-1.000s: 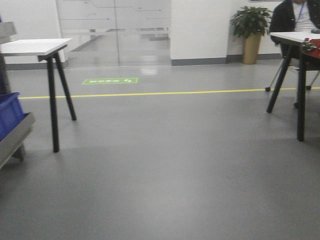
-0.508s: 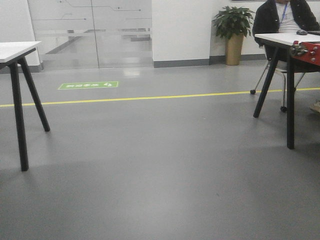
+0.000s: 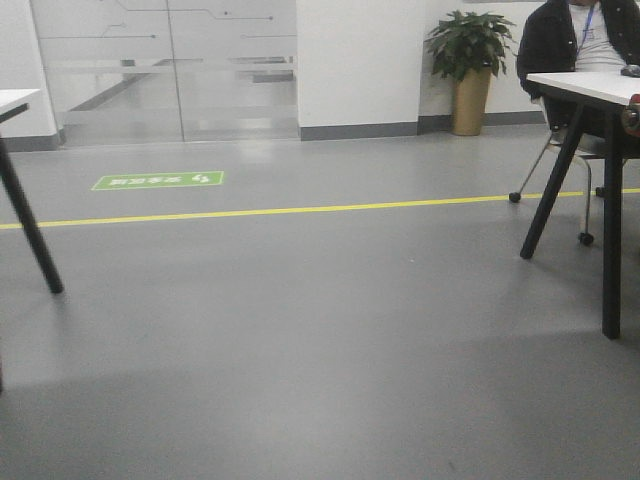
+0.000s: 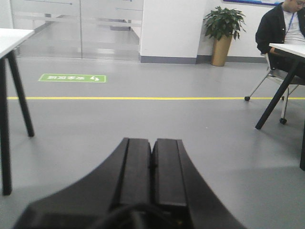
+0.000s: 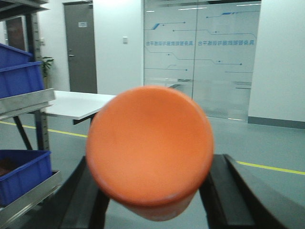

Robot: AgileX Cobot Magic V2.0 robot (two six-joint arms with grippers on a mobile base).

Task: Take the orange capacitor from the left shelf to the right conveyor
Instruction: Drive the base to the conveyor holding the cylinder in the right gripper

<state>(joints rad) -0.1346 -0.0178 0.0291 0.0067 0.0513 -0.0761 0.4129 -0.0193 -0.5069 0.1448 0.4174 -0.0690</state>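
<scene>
in the right wrist view, filling the middle of the frame: a small bright-orange cylindrical capacitor (image 5: 150,148), round flat end turned toward the camera, blurred by closeness, print not readable. pinched by the right gripper (image 5: 153,210), with one black finger (image 5: 90,200) touching its left side and the other touching its right, low in the frame. held up in the air over grey floor, off any shelf.

at the left edge of that frame, apart from the capacitor: a shiny stainless-steel shelf (image 5: 28,101) with a flat front lip, on a perforated grey upright (image 5: 42,129), carrying blue plastic bins (image 5: 21,71). a second steel lip and another blue bin lower down. behind these, a white surface (image 5: 81,104) on black legs.

in the left wrist view, bottom centre: the black left gripper (image 4: 152,157), pads pressed together face to face, nothing between them. beyond it, a yellow floor line (image 4: 143,98) and a green floor sign (image 4: 72,78).

in the front view: a potted plant (image 3: 470,60) at upper right, beside it a seated person in a dark jacket (image 3: 580,45).
</scene>
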